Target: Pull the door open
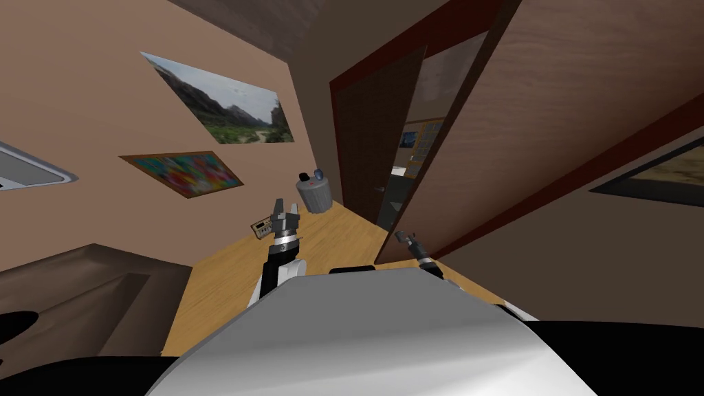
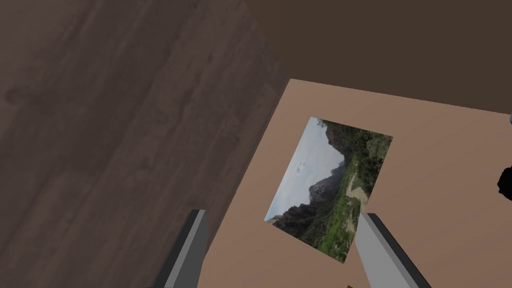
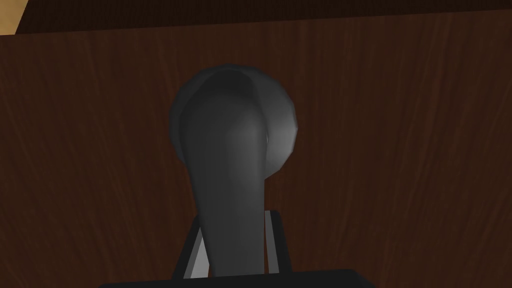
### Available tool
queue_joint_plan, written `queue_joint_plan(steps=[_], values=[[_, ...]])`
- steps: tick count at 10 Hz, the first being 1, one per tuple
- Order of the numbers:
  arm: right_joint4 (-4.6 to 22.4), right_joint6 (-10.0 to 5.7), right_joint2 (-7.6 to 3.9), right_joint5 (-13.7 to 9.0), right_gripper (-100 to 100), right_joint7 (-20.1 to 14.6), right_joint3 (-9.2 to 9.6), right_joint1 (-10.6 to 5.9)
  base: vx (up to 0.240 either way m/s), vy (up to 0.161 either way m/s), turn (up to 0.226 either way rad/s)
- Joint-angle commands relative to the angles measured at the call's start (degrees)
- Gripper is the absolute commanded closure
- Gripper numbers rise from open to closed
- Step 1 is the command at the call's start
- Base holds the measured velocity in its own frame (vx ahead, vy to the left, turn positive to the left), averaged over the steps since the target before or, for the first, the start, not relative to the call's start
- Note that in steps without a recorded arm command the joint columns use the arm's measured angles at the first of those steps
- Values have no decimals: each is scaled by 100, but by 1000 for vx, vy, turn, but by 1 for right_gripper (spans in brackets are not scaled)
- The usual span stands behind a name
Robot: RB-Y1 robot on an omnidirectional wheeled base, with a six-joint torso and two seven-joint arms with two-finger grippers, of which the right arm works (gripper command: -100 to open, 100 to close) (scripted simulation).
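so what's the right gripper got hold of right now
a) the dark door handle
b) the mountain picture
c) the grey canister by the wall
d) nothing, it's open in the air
A: in the right wrist view the right gripper has its two fingers pressed on either side of the dark door handle, which stands out from the brown door.

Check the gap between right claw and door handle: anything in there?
Nothing. Right wrist view shows the right claw shut on the dark handle, pressing both its sides, against the brown door.
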Motion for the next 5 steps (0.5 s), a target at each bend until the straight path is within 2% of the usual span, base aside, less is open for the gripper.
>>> queue_joint_plan(steps=[1,2,3,5], values=[[-23,-163,-9,38,100,-52,35,70,-92,-37,172],[-1,-298,-44,68,100,-100,55,143,-198,-55,246],[-1,-298,-44,68,100,-100,55,143,-156,-62,80],[-2,-298,-44,68,100,-100,55,143,-32,-20,-28]])
